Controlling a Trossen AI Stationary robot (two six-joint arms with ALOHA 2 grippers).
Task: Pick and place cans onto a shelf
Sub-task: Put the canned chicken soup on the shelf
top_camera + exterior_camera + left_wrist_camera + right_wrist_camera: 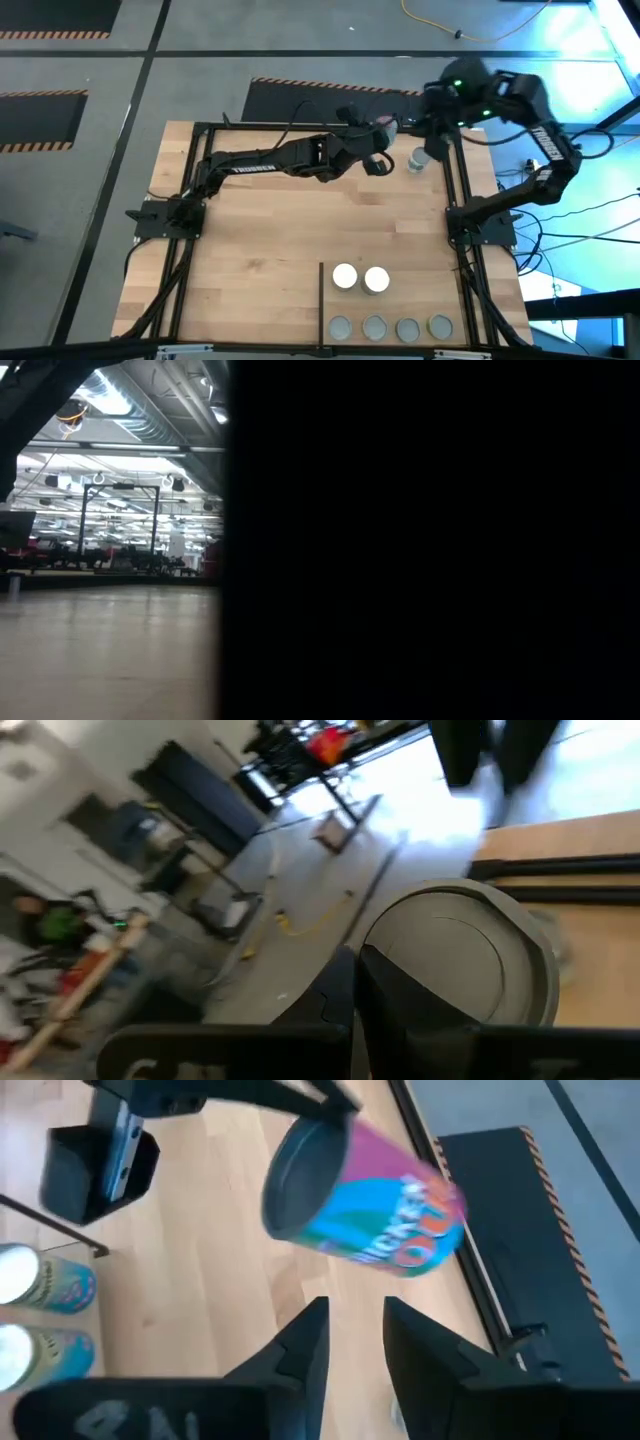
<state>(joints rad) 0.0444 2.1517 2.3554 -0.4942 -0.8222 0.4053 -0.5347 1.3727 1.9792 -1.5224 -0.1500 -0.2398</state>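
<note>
A pink-and-teal can (pixel 370 1200) with a grey top hangs tilted on its side above the table's far right part, also seen in the high view (pixel 418 160). My left gripper (pixel 376 127) reaches across from the left and is shut on this can. My right gripper (pixel 355 1335) stands open just short of the can, touching nothing. The shelf (pixel 400 300), a light-wood section behind a black divider bar (pixel 320 300), lies at the near right. On it stand two white-topped cans (pixel 361 279) and several grey-topped cans (pixel 390 327). My left gripper holds the can at its grey-topped end (pixel 300 1140). Its dark fingers (pixel 310 1095) come nearly level from the table's left. In the left wrist view one finger (pixel 400 1010) crosses the round top (pixel 460 960) and hides the contact. The can is lifted clear and tipped sideways.
A black metal frame (pixel 460 200) runs round the tabletop, with another can (pixel 95 1155) on the wood near the can. The low view (pixel 430 540) is mostly blocked by something dark close to the camera. Bare wood (pixel 260 250) lies at the table's middle and left.
</note>
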